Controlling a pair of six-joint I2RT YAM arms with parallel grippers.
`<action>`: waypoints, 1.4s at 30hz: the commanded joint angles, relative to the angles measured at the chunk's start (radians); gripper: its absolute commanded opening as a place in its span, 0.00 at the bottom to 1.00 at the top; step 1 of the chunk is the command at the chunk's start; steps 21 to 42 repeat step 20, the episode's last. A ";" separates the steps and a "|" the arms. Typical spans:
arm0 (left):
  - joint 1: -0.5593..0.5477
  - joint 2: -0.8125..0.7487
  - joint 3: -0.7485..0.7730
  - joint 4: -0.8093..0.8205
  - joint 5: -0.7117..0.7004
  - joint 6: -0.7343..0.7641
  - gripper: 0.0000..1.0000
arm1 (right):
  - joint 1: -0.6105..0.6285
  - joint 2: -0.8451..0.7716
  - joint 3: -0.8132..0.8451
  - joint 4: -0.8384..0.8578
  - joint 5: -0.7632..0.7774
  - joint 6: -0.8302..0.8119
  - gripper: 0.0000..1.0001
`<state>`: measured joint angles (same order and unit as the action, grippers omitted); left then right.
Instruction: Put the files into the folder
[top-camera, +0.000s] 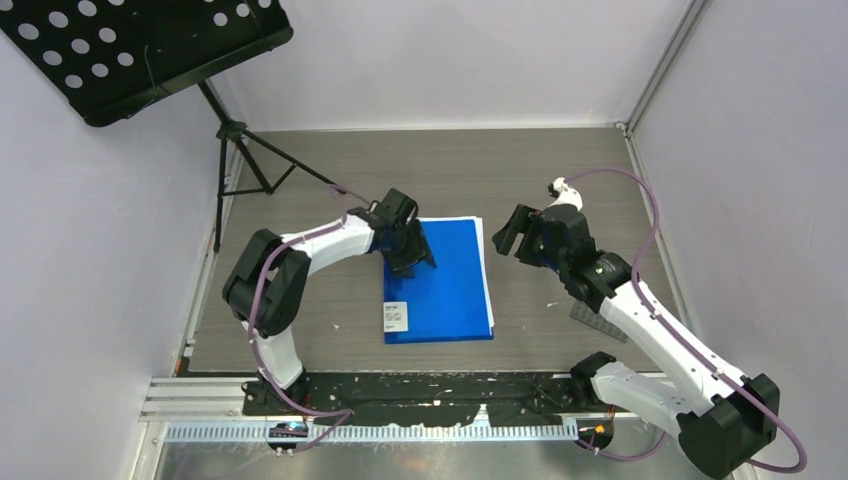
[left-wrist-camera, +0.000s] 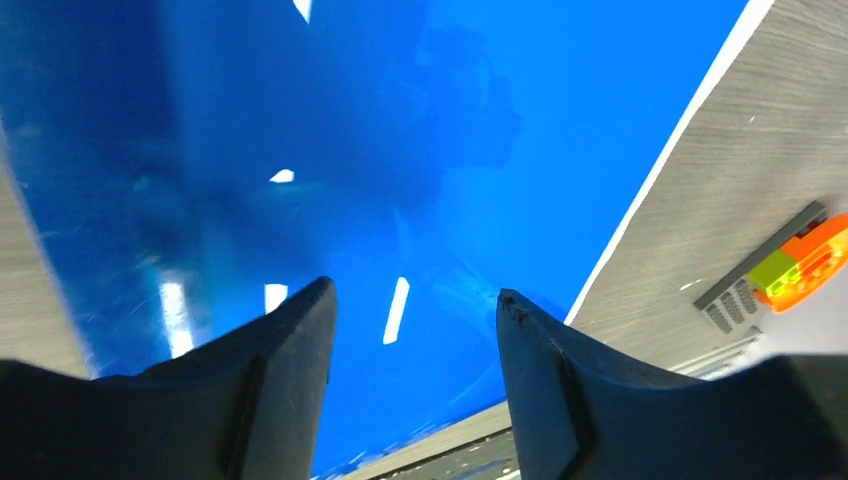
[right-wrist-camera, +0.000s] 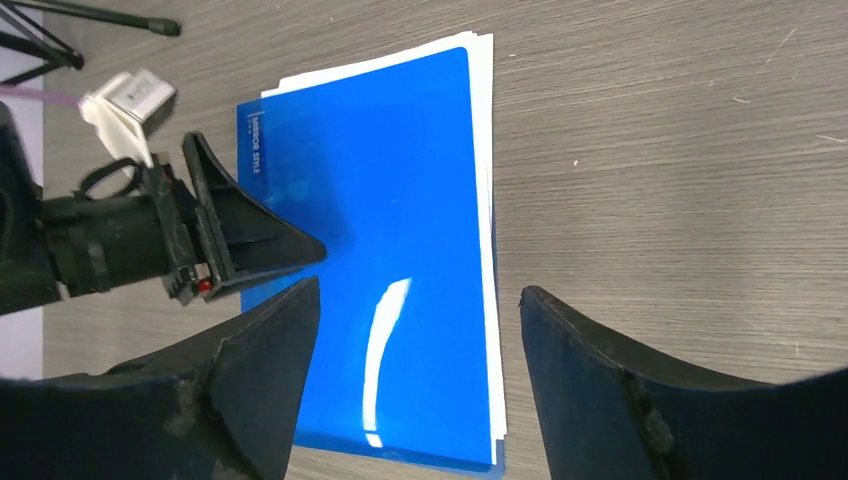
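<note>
The blue folder (top-camera: 440, 285) lies closed and flat on the grey table, a small white label at its near left corner. White edges of the files (top-camera: 484, 262) stick out along its right side; in the right wrist view the files (right-wrist-camera: 489, 230) show as a thin white strip beside the folder (right-wrist-camera: 380, 220). My left gripper (top-camera: 412, 255) is over the folder's far left part, jaws open with nothing between them, blue cover (left-wrist-camera: 400, 150) below. My right gripper (top-camera: 507, 234) hovers open just right of the folder's far right corner, holding nothing.
A black music stand (top-camera: 150, 50) on a tripod stands at the back left. A small grey ridged piece (top-camera: 598, 322) lies by the right arm. An orange and green block (left-wrist-camera: 805, 262) shows at the right edge of the left wrist view.
</note>
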<state>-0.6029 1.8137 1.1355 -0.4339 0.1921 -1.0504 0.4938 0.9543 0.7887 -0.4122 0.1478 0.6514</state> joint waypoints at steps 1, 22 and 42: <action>-0.013 -0.150 0.096 -0.203 -0.122 0.206 0.64 | 0.003 0.015 0.091 -0.071 -0.062 -0.064 0.81; -0.017 -0.702 -0.019 -0.442 -0.394 0.505 1.00 | 0.003 0.017 0.076 0.041 -0.132 -0.062 0.99; -0.017 -0.702 -0.019 -0.442 -0.394 0.505 1.00 | 0.003 0.017 0.076 0.041 -0.132 -0.062 0.99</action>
